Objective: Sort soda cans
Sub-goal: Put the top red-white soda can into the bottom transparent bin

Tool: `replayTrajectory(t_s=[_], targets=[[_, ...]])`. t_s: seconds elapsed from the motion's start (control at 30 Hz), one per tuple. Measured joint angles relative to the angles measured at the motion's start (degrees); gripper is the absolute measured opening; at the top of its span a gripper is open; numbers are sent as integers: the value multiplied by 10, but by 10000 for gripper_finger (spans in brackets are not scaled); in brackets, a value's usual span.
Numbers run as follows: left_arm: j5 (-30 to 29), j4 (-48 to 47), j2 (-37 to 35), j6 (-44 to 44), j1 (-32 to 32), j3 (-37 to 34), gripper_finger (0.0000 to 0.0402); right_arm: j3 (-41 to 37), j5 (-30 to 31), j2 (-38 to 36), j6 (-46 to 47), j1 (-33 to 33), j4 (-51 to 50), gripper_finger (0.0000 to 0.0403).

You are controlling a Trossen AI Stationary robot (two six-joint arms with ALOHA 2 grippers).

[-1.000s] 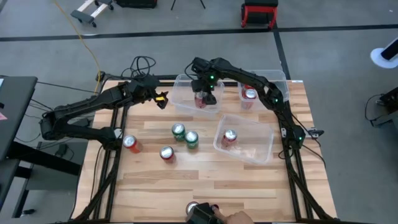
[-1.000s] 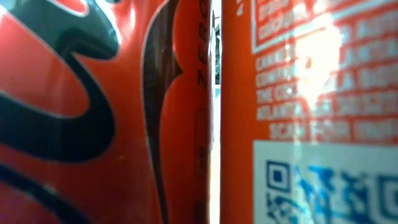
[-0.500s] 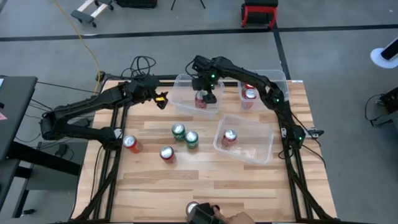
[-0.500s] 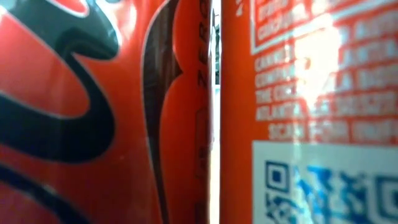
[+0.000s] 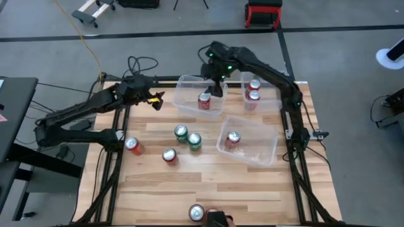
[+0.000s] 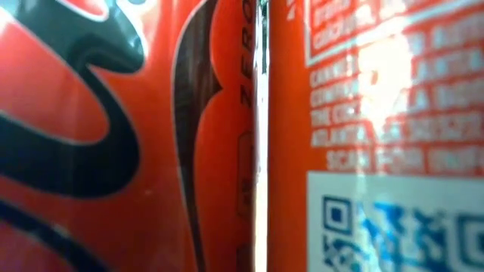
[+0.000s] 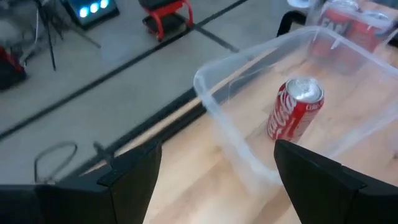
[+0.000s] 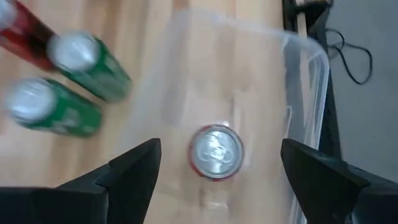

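A: Right gripper (image 5: 215,89) first. From above it hangs over the far bin (image 5: 186,101), fingers apart, nothing between them. A red can (image 5: 204,101) stands upright in that bin just below it.

B: And the left gripper (image 5: 153,99)?

A: Off the bin's left side, over the table's far left corner, also spread and empty.

B: Other cans in the high view?

A: Two red ones (image 5: 254,90) upright in the back-right bin (image 5: 281,104). One red can (image 5: 233,139) in the tilted bin (image 5: 268,148) nearer the middle. On the bare wood, two green cans (image 5: 187,137) side by side, a red can (image 5: 169,155) just in front of them, another red (image 5: 132,145) at the left edge, and two (image 5: 196,213) at the near edge.

B: The low view?

A: Filled by two red cans (image 6: 113,136) pressed up to the lens, a thin gap between them. Nothing else can be made out.

B: Left wrist?

A: Its dark fingers (image 7: 134,180) stand wide apart. Between them lies the clear bin (image 7: 236,81) with the red can (image 7: 296,115) upright inside.

B: Right wrist?

A: Looking straight down past open fingers (image 8: 134,177): a silver can top (image 8: 214,151) inside the bin (image 8: 308,93), between the fingers but below them, untouched. Two green cans (image 8: 68,102) stand on the wood outside the bin wall, a red can (image 8: 22,37) beside them.
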Motion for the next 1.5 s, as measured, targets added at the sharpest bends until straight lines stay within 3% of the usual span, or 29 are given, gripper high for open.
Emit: replayTrajectory(t_s=[0.2,0.5,0.8,0.97,1.1,1.23,1.4,1.5], targets=[[-1,-50,-8,-53,-52,-9,306,0,-50,-72,45,4,-37,348],[-8,116,-8,-44,-175,-111,306,0,-41,-126,107,71,-130,333],[-37,185,-8,-81,-269,-173,306,0,81,-142,149,180,-168,317],[-97,187,-8,-101,-329,-176,306,-63,123,-174,173,197,-168,313],[-132,190,-10,-101,-365,-176,306,-170,154,-238,185,191,-97,311],[-175,201,-12,-94,-372,-176,306,-264,165,-280,172,157,101,310],[-183,212,-12,-104,-372,-176,306,-283,163,-240,172,85,227,310],[-183,202,-12,-119,-374,-176,306,-263,118,-179,171,46,235,310]])
